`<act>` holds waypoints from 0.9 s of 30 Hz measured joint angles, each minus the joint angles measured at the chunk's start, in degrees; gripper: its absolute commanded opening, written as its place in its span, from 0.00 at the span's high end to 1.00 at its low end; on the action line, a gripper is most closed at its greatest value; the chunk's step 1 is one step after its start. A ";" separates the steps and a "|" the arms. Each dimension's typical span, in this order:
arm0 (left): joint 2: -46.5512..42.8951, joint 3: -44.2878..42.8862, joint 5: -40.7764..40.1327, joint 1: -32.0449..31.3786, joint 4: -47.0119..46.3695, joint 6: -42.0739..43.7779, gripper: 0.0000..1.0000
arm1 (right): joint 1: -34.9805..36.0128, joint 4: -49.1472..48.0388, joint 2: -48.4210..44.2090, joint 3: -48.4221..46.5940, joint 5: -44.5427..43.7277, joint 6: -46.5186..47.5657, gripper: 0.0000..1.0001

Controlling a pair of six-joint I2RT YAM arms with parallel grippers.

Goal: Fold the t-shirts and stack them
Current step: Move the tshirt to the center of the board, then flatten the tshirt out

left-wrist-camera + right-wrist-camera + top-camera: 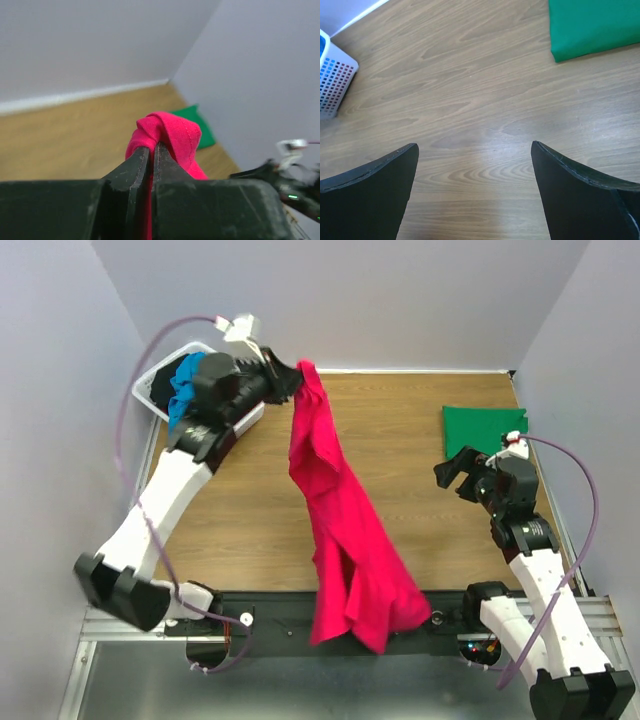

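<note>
Left wrist view shows plainly left gripper [152, 148] clamped on pink tee [170, 132], hanging above surface [420, 480]. Right gripper [474, 145] gapes wide, empty, near folded green tee [592, 25]. Basket [150, 388], far left, holds blue tee [183, 390].

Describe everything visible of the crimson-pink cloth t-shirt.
The crimson-pink cloth t-shirt is soft, unfolded and crumpled, bunched at one end where the black left gripper is shut on it. From there it runs as a long, twisted drape over the wooden table to its near edge, widening at the lower end. Whether it rests on the table is unclear.
</note>
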State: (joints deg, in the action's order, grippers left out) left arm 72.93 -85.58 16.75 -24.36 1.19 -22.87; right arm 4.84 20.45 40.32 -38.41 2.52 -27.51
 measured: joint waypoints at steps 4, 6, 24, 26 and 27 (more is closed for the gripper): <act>8.24 9.29 -6.01 0.07 2.23 -1.79 0.01 | 0.00 0.04 1.40 0.00 -0.09 0.07 0.00; 12.48 9.75 -7.41 0.09 4.42 -2.56 0.01 | 0.00 0.09 2.71 0.00 0.98 0.28 0.00; -7.85 38.10 -17.57 -0.35 4.66 -11.45 0.01 | 34.40 3.69 13.40 3.76 9.68 -5.29 0.00; -10.34 42.82 -18.10 -0.37 5.11 -12.92 0.01 | 42.05 3.76 17.05 3.74 7.61 -7.23 0.02; -11.28 44.26 -18.34 -0.35 5.57 -13.33 0.01 | 45.05 3.58 19.02 3.74 7.06 -8.28 0.05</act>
State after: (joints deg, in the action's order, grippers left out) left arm 61.65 -41.32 -1.58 -24.71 6.76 -36.21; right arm 49.89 24.03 59.33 -34.68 9.58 -35.79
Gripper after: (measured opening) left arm 0.985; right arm 0.992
